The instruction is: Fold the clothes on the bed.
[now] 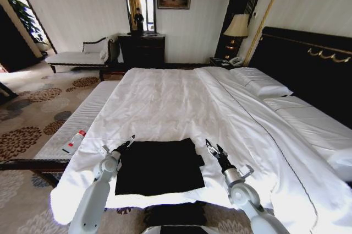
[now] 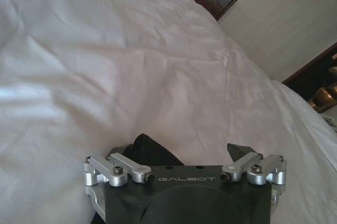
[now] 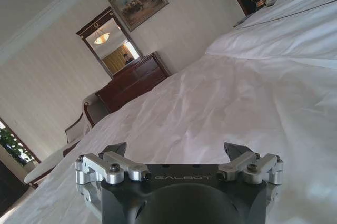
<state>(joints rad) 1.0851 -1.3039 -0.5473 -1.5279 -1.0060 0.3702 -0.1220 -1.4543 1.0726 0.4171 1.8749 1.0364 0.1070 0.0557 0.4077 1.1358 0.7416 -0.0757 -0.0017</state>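
Observation:
The clothes (image 1: pixel 159 168), a black T-shirt, lie in a flat, roughly rectangular shape near the front edge of the bed (image 1: pixel 165 102), which has white sheets. My left gripper (image 1: pixel 127 142) hovers at the shirt's far left corner, open. In the left wrist view this gripper (image 2: pixel 180 150) has its fingers spread, with a fold of the black shirt (image 2: pixel 152 150) just beyond them. Just to the right of the shirt's far right corner is my right gripper (image 1: pixel 213 148). The right wrist view shows that gripper (image 3: pixel 176 149) open above bare white sheet, holding nothing.
A white bottle-like object with a red tip (image 1: pixel 74 142) lies on the striped bench along the bed's left side. Pillows (image 1: pixel 264 82) and a dark headboard (image 1: pixel 308 58) are on the right. A dresser (image 1: pixel 142 49) and chaise (image 1: pixel 82 56) stand beyond.

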